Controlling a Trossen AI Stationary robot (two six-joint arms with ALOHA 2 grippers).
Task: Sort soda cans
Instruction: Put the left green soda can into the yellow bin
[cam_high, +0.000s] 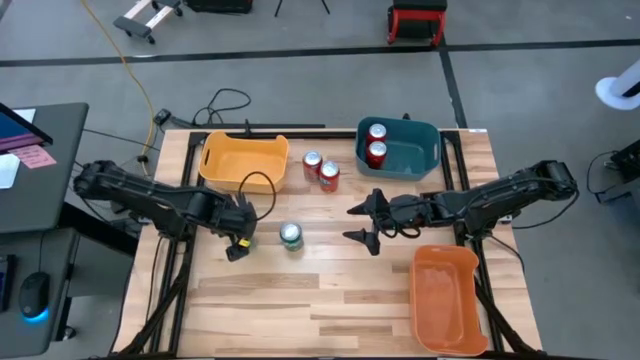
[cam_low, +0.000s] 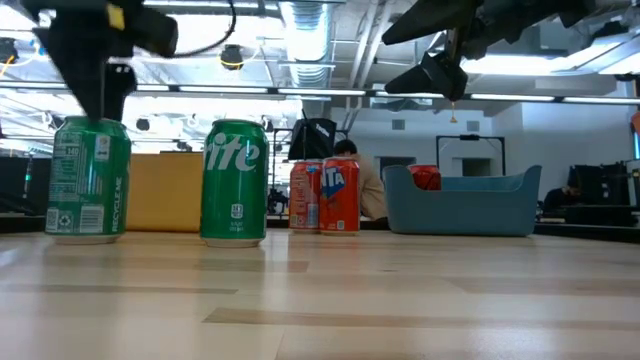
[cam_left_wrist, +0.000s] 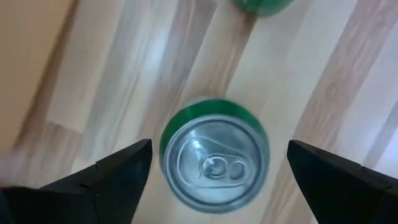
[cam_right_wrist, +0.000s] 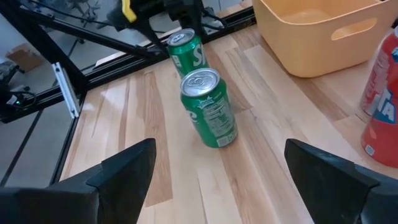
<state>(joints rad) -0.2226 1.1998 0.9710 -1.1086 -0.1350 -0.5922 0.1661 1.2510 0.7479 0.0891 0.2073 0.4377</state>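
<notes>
High view gives us our landmark, the yellow bin (cam_high: 243, 160): the left gripper (cam_high: 239, 236) hangs just in front of it with fingers spread wide over an upright green can (cam_left_wrist: 214, 155), and a second green can (cam_high: 291, 236) stands close beside, leaving what looks like little room between. Two red cans (cam_high: 321, 170) stand just right of that bin, two more (cam_high: 376, 144) sit in the blue bin (cam_high: 425, 155) beyond. We see the right gripper (cam_high: 364, 224), wide and empty, above bare wood, with the orange bin (cam_high: 447, 297) nearer the front edge.
</notes>
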